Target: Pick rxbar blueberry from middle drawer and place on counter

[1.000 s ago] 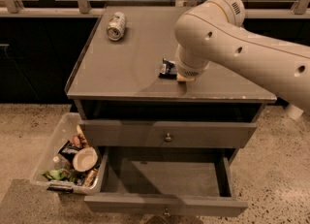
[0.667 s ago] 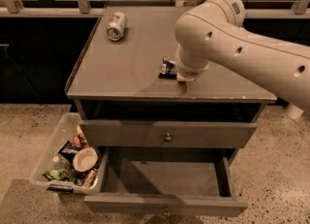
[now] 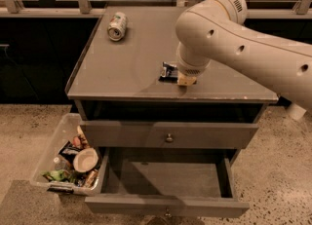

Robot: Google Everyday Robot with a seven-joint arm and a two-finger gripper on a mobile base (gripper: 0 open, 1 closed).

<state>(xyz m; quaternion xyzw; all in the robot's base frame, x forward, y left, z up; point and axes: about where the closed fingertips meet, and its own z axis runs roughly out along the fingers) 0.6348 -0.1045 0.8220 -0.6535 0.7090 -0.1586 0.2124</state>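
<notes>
We see the rxbar blueberry (image 3: 168, 70) lying flat on the counter (image 3: 126, 68), right of its middle and toward the front edge. The gripper (image 3: 187, 79) is down at the counter surface at the bar's right end, mostly hidden under the white arm (image 3: 243, 48); we cannot tell whether it grips the bar. The middle drawer (image 3: 165, 178) stands pulled open, grey floor showing. A drink can (image 3: 117, 26) lies on its side near the counter's back left corner. A clear bin of snacks (image 3: 66, 158) sits left of the drawer.

Gripper (image 3: 186, 79) largely hidden under arm (image 3: 243, 48), rxbar blueberry (image 3: 168, 70) partly covered.
</notes>
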